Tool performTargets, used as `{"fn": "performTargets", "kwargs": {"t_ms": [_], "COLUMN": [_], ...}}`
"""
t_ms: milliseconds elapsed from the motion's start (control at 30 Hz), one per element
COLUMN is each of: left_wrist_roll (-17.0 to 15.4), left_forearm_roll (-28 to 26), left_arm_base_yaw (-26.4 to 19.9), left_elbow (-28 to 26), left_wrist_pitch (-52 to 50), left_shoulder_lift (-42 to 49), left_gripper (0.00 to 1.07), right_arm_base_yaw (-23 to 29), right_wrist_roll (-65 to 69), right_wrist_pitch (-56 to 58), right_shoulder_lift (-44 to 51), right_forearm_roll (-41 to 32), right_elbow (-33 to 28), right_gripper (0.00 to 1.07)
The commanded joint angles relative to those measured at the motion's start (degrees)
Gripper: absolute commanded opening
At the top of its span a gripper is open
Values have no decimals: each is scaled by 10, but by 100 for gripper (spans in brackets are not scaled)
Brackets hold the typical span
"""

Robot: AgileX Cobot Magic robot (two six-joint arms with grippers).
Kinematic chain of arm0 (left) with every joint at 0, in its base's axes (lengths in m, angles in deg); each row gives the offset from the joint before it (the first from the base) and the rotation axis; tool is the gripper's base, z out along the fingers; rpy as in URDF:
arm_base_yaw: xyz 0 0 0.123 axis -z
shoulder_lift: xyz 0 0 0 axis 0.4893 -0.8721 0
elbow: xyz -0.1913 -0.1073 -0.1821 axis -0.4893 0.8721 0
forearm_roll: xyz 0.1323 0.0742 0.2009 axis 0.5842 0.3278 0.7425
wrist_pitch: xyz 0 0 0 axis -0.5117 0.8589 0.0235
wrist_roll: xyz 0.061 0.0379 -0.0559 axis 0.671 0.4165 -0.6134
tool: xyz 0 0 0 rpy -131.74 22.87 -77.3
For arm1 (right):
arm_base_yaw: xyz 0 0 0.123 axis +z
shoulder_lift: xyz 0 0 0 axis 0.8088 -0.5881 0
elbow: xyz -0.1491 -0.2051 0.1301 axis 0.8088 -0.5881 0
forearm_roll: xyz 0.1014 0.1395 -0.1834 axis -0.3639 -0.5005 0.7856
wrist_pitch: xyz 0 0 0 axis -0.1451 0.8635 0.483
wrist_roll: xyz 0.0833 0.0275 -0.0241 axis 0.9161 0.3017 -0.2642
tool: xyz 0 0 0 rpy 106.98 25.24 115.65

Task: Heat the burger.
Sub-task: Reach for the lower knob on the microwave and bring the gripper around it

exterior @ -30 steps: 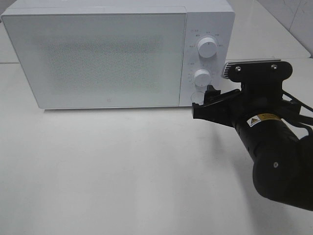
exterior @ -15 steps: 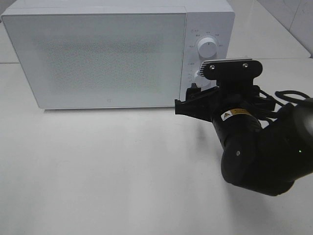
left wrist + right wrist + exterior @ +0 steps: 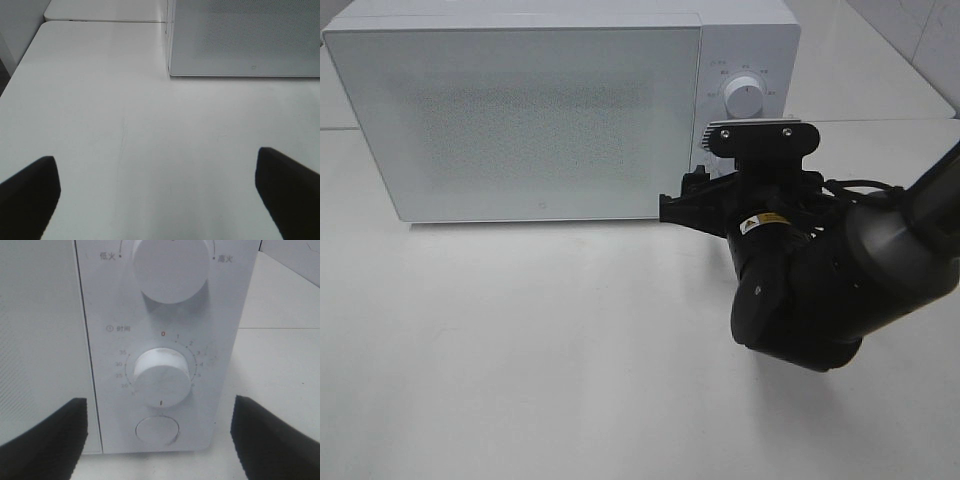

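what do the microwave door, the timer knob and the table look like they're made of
Microwave door: probably glass or glossy plastic; a fine dotted mesh shows through its smooth white face. Timer knob: likely matte white plastic, evenly coloured. Table: smooth white laminate or similar, with a soft sheen.

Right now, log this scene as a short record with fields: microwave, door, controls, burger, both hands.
microwave: white, at the back of the table
door: shut
controls: upper knob, timer knob, round button lowest
burger: not in view
right hand: open, empty, facing the timer knob
left hand: open, empty, above the table
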State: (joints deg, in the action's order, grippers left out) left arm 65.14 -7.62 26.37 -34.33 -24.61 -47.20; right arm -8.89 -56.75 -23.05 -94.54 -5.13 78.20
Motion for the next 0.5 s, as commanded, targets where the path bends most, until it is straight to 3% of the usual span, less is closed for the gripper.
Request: {"fn": "performTargets", "kwargs": {"t_ms": [33, 500], "left_wrist_roll": [-3, -3], "left_forearm_roll": [-1, 0], "left_arm_base_yaw": [-1, -1], "left_elbow": [2, 2], "left_wrist_pitch": [1, 1], "left_shoulder_lift": [15, 15], "left_gripper": [99, 99], "right_arm_base_yaw": [-18, -48], "right_wrist_roll": [-1, -1], "right_wrist_pitch": [-110, -109], "right_shoulder_lift": [-6, -45], "right_forearm_roll": [10, 36], "right_elbow": [24, 70], "right_gripper": [76, 76]}}
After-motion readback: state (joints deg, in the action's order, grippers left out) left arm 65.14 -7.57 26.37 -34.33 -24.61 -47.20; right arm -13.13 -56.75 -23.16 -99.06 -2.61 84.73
